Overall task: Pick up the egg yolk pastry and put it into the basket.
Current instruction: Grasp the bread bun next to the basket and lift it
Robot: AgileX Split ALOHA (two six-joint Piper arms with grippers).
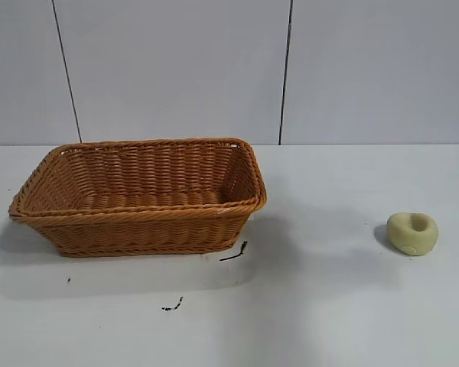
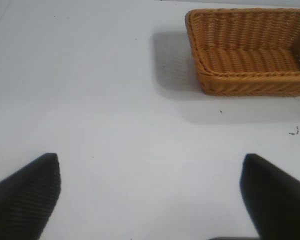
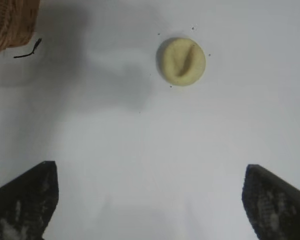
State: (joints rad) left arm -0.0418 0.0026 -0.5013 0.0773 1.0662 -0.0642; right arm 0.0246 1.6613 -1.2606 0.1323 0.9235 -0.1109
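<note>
In the exterior view the basket fills the left and centre of the frame, resting on the white table with nothing visible inside it. Just beside its lower right corner lies a short dark mark, and a smaller dark speck sits lower in the frame, apart from the basket. Well apart to the right, near the right edge, the egg yolk pastry sits alone on the table, its dimple facing up. Neither arm shows in this view.

In the left wrist view the left gripper hangs over bare table with its jaws spread wide, one dark fingertip at the lower left corner and one at the lower right; the basket lies in the upper right of that frame.

In the right wrist view the right gripper is likewise spread wide and holds nothing. The pastry lies in the upper centre, apart from the fingertips, with a corner of the basket at the upper left.
</note>
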